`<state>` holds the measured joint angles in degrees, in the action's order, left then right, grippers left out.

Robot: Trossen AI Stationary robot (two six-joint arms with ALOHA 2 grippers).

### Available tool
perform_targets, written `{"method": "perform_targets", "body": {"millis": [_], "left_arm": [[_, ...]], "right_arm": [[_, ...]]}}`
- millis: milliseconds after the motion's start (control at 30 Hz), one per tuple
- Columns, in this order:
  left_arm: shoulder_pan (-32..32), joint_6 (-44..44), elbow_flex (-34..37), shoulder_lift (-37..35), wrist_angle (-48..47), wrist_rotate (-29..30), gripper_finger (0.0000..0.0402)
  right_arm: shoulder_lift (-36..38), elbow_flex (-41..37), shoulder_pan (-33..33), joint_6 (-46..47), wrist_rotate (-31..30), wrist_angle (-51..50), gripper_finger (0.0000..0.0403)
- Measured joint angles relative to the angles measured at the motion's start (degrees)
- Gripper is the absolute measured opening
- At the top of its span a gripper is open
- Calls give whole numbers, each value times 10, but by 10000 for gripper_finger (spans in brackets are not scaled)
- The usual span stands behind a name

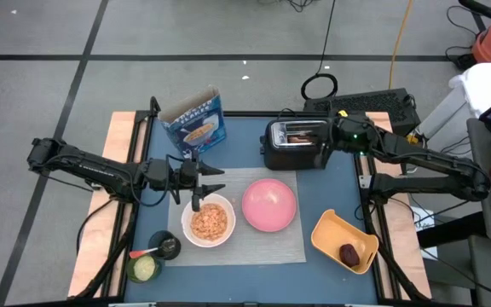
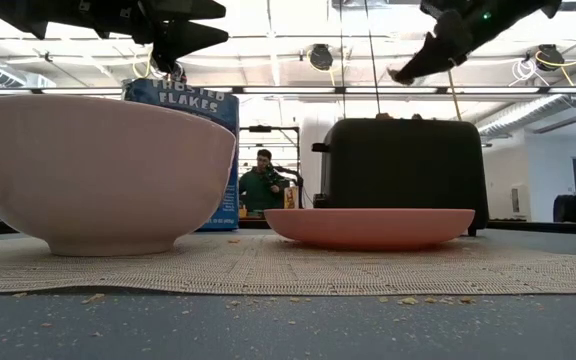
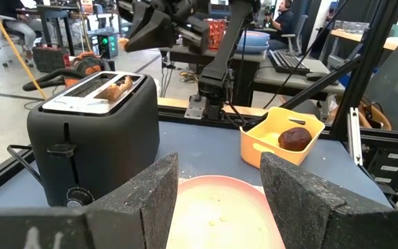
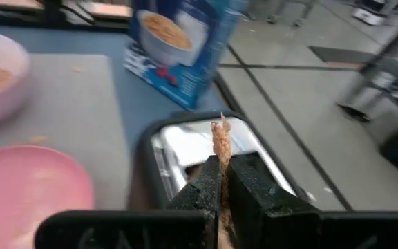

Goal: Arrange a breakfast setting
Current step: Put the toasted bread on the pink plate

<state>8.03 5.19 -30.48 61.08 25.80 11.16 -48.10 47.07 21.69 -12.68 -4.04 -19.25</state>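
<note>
A white bowl (image 1: 209, 220) with cereal and a pink plate (image 1: 268, 205) stand on the grey mat (image 1: 254, 251). A dark red fruit (image 1: 349, 253) lies in the yellow dish (image 1: 331, 230). My right gripper (image 1: 334, 128) is above the black toaster (image 1: 295, 145), shut on a brown toast slice (image 4: 221, 138). Another brown piece (image 3: 118, 86) sits in the toaster's slot. My left gripper (image 1: 217, 180) is open and empty, above the mat at the bowl's far side; it also shows in its wrist view (image 3: 220, 200). No metal spoon shows plainly. My right gripper pinches the toast slice between its two fingers, one on each flat face. The slice's thin edge (image 4: 221, 131) sticks out past the fingertips. The fingers slant down over the toaster's top, and the slice's tip (image 2: 396, 74) hangs clear above the toaster.
A blue cereal box (image 1: 194, 122) stands at the far left of the mat. A small black cup (image 1: 165, 246) and a green-filled cup (image 1: 145, 269) stand near the table's front left. A person (image 2: 261, 185) sits far behind the table.
</note>
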Motion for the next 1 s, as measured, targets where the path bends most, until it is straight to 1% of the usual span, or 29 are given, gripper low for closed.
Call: {"method": "perform_targets", "body": {"millis": [100, 167, 333, 400, 467, 567, 800, 1000], "left_arm": [[0, 0, 0, 0, 0, 0, 212], [0, 0, 0, 0, 0, 0, 212], [0, 0, 0, 0, 0, 0, 212], [0, 0, 0, 0, 0, 0, 211], [0, 0, 0, 0, 0, 0, 211], [0, 0, 0, 0, 0, 0, 211], [0, 0, 0, 0, 0, 0, 211], [0, 0, 0, 0, 0, 0, 211]], "right_arm": [[0, 0, 0, 0, 40, 8, 13], [0, 0, 0, 7, 80, 12, 13], [-10, 0, -6, 87, 202, 14, 13], [-21, 0, -19, 115, 227, 13, 13], [-35, 0, -39, 121, 237, 14, 13], [-63, 0, -72, 121, 237, 20, 13], [-139, 0, -143, 121, 237, 96, 13], [-193, 0, -185, 121, 237, 117, 13]]}}
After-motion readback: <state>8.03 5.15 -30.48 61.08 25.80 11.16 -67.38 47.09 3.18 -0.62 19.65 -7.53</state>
